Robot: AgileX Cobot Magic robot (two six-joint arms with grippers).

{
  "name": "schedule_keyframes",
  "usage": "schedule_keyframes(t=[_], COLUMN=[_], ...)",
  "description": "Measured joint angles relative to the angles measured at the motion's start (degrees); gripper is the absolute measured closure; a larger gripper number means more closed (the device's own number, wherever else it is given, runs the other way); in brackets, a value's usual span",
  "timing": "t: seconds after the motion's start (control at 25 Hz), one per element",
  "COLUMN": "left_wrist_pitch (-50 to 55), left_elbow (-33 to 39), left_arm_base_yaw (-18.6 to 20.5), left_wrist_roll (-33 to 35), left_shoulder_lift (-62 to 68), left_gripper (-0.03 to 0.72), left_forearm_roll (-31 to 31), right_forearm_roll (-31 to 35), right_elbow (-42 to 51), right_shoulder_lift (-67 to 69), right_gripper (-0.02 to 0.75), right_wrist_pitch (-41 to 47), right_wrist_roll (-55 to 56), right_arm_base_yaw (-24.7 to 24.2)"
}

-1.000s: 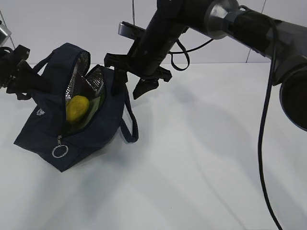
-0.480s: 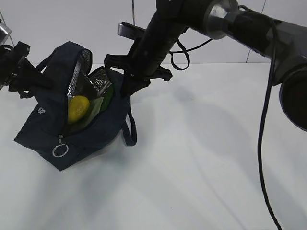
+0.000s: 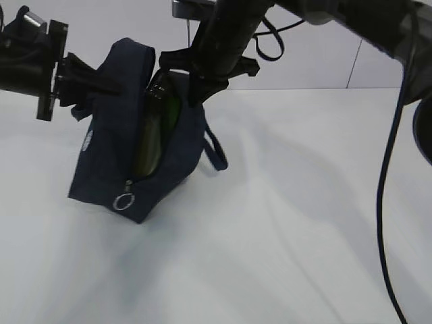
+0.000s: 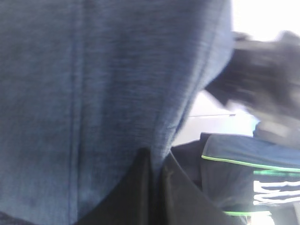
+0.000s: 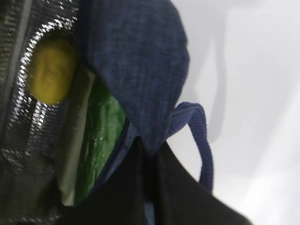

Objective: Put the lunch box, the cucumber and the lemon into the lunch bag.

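Note:
The navy lunch bag [image 3: 108,162] hangs upright between both arms, its silver ring pull [image 3: 123,201] low at the front. My left gripper [image 3: 116,86] is shut on the bag's left wall; in the left wrist view its fingertips [image 4: 157,157] pinch the navy fabric [image 4: 93,84]. My right gripper [image 3: 196,89] is shut on the right rim [image 5: 140,70], the jaws [image 5: 149,147] closed over the cloth. Inside, against the silver lining [image 5: 23,140], lie the lemon [image 5: 51,70], the cucumber [image 5: 101,136] and the pale lid of the lunch box [image 5: 75,140]. A strip of the cucumber [image 3: 170,111] shows in the narrow opening.
A loop handle [image 3: 216,148] dangles off the bag's right side. The white table [image 3: 304,223] stretches to the right and front. The right arm's cable [image 3: 388,175] hangs at the right edge. Dark cloth with green stripes [image 4: 253,164] shows in the left wrist view.
My right gripper has shut on the bag's right rim. Both arms have raised the bag and shifted it right; it stands more upright, its mouth narrower, and the lemon no longer shows from outside.

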Motion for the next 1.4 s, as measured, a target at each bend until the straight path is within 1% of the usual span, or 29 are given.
schedule_keyframes(t=[0.16,0.28,0.4,0.56,0.64,0.72,0.8,0.88,1.0,1.2,1.4], left_wrist_pitch=[-0.3,-0.7,-2.3,-4.4,-4.5,-2.9,-1.7,-1.6,-1.6,-1.5,-1.2], left_elbow=[0.0,0.0,0.0,0.0,0.0,0.0,0.0,0.0,0.0,0.0,0.0], left_arm_base_yaw=[-4.9,-7.0,-7.9,-8.1,-8.1,-8.2,-9.3,-10.4,-11.5,-11.5,-11.5], left_wrist_roll=[-0.1,-0.1,-0.4,-2.0,-3.9,-6.2,-7.7,-8.4,-8.5,-8.3,-8.3], left_shoulder_lift=[0.2,0.2,0.4,3.2,5.7,7.9,10.1,11.0,11.2,11.4,11.4], left_gripper=[0.694,0.694,0.694,0.694,0.694,0.694,0.694,0.694,0.694,0.694,0.694], left_forearm_roll=[-6.8,-9.7,-10.5,-11.6,-12.6,-15.4,-19.2,-21.2,-21.0,-17.6,-16.3], right_forearm_roll=[-6.7,-9.7,-10.0,-12.5,-13.1,-13.6,-14.4,-14.7,-15.5,-15.7,-16.6], right_elbow=[0.0,0.0,0.0,3.2,4.7,5.2,5.5,5.5,6.9,10.7,10.8], right_shoulder_lift=[-4.0,-6.8,-8.2,-8.6,-8.6,-8.8,-9.4,-9.9,-10.7,-10.7,-10.0], right_gripper=[0.734,0.734,0.734,0.734,0.734,0.734,0.735,0.735,0.735,0.735,0.735], right_wrist_pitch=[0.5,0.9,0.9,0.9,0.9,0.9,0.9,1.0,0.9,-0.1,-0.2], right_wrist_roll=[-0.1,-0.3,-0.4,-0.5,-0.5,-0.5,-0.5,-0.5,-0.7,-0.8,-1.0], right_arm_base_yaw=[0.1,0.1,0.1,0.1,0.1,0.1,0.1,0.1,0.1,0.1,0.1])
